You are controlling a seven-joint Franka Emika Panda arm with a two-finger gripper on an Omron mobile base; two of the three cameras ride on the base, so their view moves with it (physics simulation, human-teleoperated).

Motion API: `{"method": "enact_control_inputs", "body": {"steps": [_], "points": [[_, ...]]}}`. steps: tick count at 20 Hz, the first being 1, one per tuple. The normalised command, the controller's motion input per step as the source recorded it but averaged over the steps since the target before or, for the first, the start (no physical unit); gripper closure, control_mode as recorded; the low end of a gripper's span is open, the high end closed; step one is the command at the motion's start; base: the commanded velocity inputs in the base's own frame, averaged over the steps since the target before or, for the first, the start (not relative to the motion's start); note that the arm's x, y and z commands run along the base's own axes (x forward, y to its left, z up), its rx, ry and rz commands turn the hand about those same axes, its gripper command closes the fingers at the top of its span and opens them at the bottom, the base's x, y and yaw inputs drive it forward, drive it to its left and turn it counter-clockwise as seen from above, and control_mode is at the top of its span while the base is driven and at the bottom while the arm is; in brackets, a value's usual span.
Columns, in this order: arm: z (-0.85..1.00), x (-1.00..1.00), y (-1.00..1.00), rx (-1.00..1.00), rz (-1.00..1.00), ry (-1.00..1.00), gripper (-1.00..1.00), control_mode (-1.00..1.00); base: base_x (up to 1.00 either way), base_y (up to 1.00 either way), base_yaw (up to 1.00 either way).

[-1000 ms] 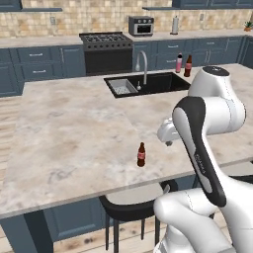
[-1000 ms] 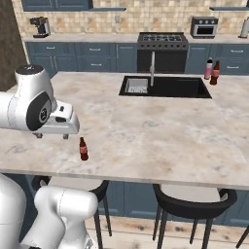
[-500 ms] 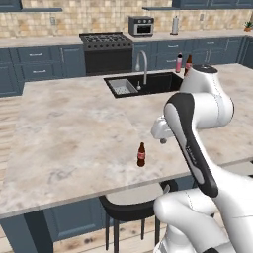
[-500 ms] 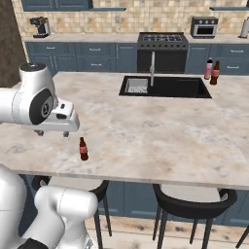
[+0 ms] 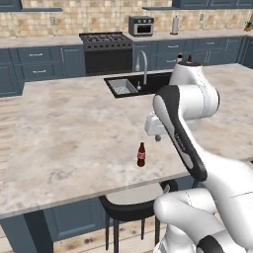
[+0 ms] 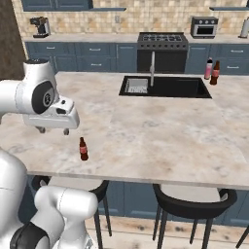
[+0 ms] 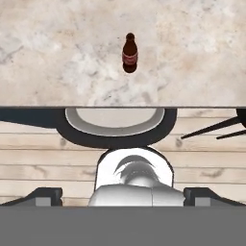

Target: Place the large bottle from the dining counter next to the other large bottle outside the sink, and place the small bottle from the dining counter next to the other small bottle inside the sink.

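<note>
Arm folded at the elbow above the bench [image 5: 74, 128], wrist bent downward. Gripper [image 6: 53, 130] hangs over the bench's near edge, jaws spread wide, nothing between them, clear of the surface.

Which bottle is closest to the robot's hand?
The small brown bottle standing alone near the counter's front edge, just below the open end effector. The pink bottle and dark bottle stand far off beside the sink.

a black stove [image 6: 163, 41] and a microwave [image 6: 204, 26] line the back wall.
</note>
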Motion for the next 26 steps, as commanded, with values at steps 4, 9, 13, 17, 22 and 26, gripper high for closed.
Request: {"method": "enact_control_inputs", "body": {"steps": [4,9,13,17,22,26], "points": [[-0.47,0.13,0.00,-0.01,-0.04,0.00,-1.00,-1.00,0.00,0.00,0.00],[-0.61,0.36,0.00,-0.01,-0.04,0.00,-1.00,-1.00,0.00,0.00,0.00],[-0.51,0.56,0.00,-0.02,-0.04,0.00,-1.00,-1.00,0.00,0.00,0.00],[-0.12,0.52,0.00,-0.02,-0.03,0.00,-1.00,-1.00,0.00,0.00,0.00],[0.16,0.29,0.00,0.00,0.00,0.06,-1.00,-1.00,0.00,0.00,0.00],[0.23,0.00,0.01,0.00,0.00,0.08,-1.00,-1.00,0.00,0.00,0.00]]}}
